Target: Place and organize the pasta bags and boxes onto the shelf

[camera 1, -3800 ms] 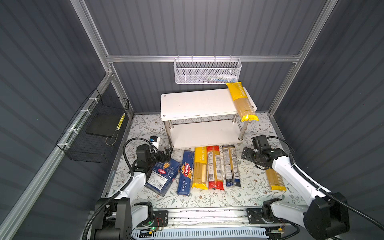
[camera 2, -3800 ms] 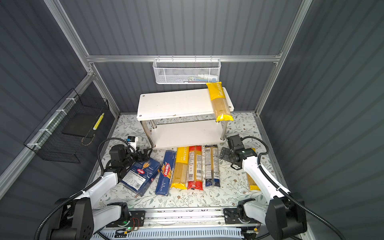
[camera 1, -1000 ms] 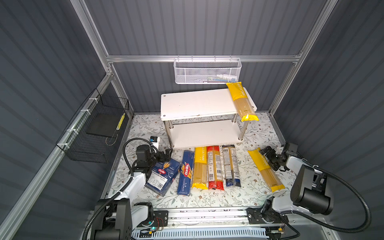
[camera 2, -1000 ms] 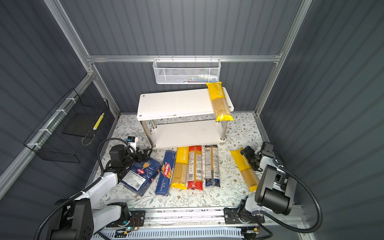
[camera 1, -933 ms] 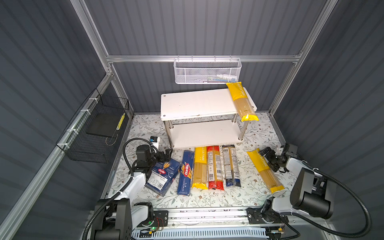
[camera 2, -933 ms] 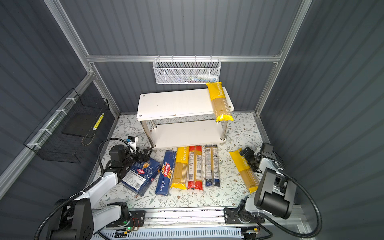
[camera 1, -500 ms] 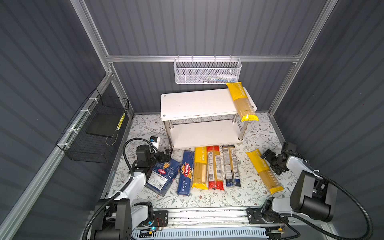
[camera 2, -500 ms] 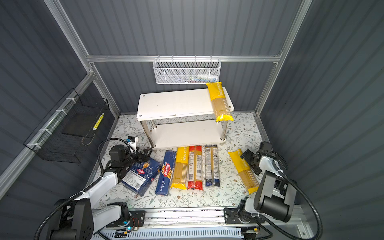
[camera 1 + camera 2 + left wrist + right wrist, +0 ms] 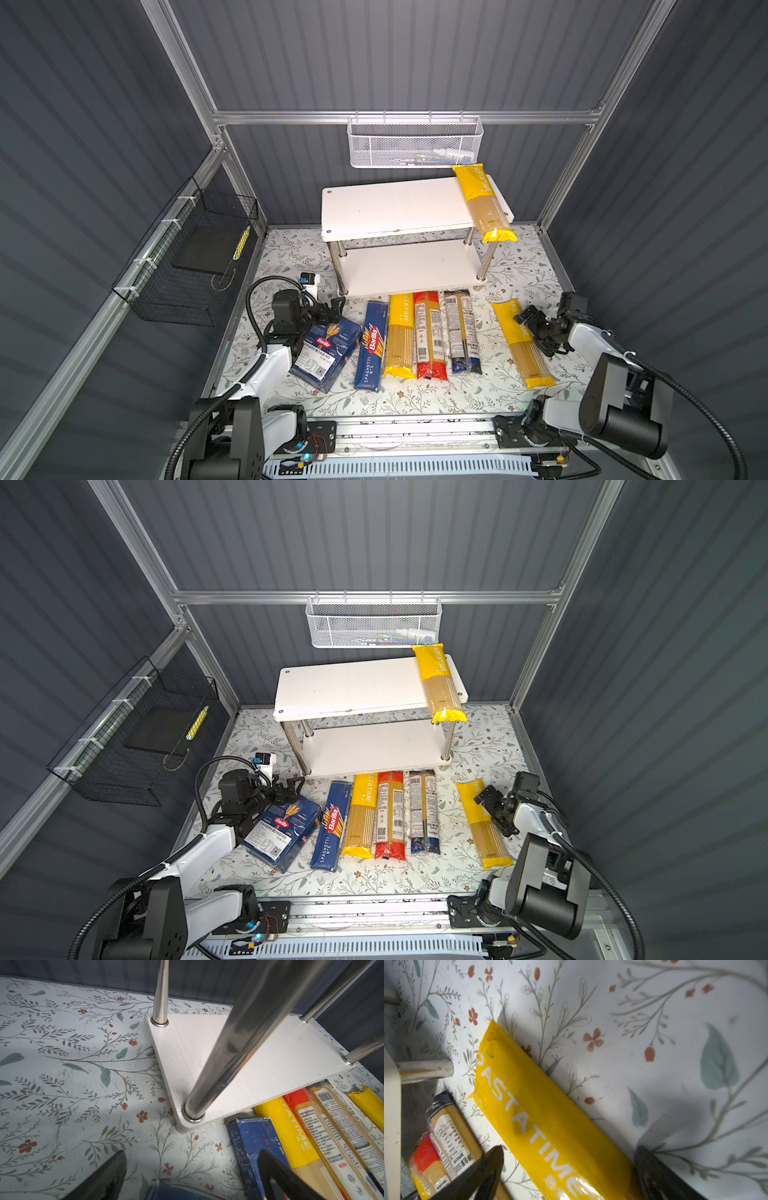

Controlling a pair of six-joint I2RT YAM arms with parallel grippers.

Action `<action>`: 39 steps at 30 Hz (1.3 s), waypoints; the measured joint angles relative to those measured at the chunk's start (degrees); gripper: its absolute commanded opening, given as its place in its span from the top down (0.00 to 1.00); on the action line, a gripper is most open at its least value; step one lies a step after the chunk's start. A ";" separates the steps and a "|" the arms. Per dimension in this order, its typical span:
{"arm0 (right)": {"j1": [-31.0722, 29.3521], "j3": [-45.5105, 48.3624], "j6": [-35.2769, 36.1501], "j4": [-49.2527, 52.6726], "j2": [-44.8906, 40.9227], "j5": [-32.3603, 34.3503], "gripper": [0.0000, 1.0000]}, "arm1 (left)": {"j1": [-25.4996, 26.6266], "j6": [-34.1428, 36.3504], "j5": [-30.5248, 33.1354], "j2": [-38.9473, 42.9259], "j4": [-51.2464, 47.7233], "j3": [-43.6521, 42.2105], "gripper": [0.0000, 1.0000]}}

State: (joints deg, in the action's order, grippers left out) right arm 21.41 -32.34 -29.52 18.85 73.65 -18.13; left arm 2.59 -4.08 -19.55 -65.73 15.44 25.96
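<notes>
In the right wrist view, the yellow PASTATIME bag (image 9: 550, 1126) ran out of frame, leaving only its printed end visible. Both fingers (image 9: 483, 1172) of the right gripper (image 9: 570, 1148) were cut off by the same frame edge, and 1 finger partly covered the red-ended bag (image 9: 423, 1157) and the blue-ended bag (image 9: 446, 1126). The floral mat (image 9: 675, 1022) beyond the bag was clearly visible. In the left wrist view, the wide box (image 9: 172, 1190) appeared only as a sliver at the frame edge. There, 1 finger (image 9: 280, 1176) of the left gripper (image 9: 193, 1152) covered part of the narrow box (image 9: 249, 1147), and all 4 shelf posts (image 9: 239, 1043) were cut off partway up. In both top views, the contents of the white mesh basket (image 9: 415, 145) were too small to identify.
</notes>
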 measured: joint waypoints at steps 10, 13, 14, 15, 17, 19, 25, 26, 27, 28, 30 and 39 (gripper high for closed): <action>-9.84 1.44 -3.67 2.75 -4.96 2.03 0.01 | 0.00 0.00 0.02 0.00 -0.02 0.00 0.01; -15.06 -1.20 -3.17 6.32 -4.50 5.73 0.01 | 0.00 0.00 0.00 0.00 -0.02 0.00 0.01; -16.13 -2.27 -2.80 7.34 -4.17 6.43 0.01 | 0.00 0.02 0.00 0.00 -0.02 0.02 0.01; -17.09 -3.69 -2.25 8.55 -3.67 7.34 0.01 | 0.00 0.00 0.00 0.00 -0.02 0.00 0.01; -18.14 -6.34 -0.98 10.64 -2.60 9.53 0.01 | 0.00 0.02 0.00 0.00 -0.02 0.02 0.01; -18.86 -8.46 0.33 12.70 -1.53 11.82 0.01 | 0.00 0.02 0.00 0.00 -0.02 0.02 0.01; -21.33 -10.88 3.10 17.31 2.86 14.95 0.01 | 0.00 0.00 0.00 -0.07 -0.02 0.00 0.01; -21.77 -10.88 3.34 17.70 3.63 15.15 0.01 | 0.00 0.00 0.00 -0.09 -0.04 0.00 0.01; -22.27 -10.88 3.67 18.14 4.52 15.30 0.01 | 0.00 -0.02 0.00 -0.09 -0.02 0.02 0.01; -22.73 -10.88 4.07 18.49 5.42 15.43 0.01 | 0.00 -0.07 0.00 -0.09 -0.04 0.00 0.01; -23.34 -10.88 4.44 18.91 6.67 15.61 0.01 | 0.00 -0.37 -0.09 -0.07 -0.07 0.02 0.01; -23.87 -10.86 5.35 17.62 8.28 15.82 0.01 | 0.00 -4.15 -3.72 3.08 2.03 -3.41 0.01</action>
State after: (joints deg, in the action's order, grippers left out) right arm -2.46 -43.20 -24.16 36.47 81.93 -2.31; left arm 2.59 -8.23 -23.27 -62.65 17.47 22.55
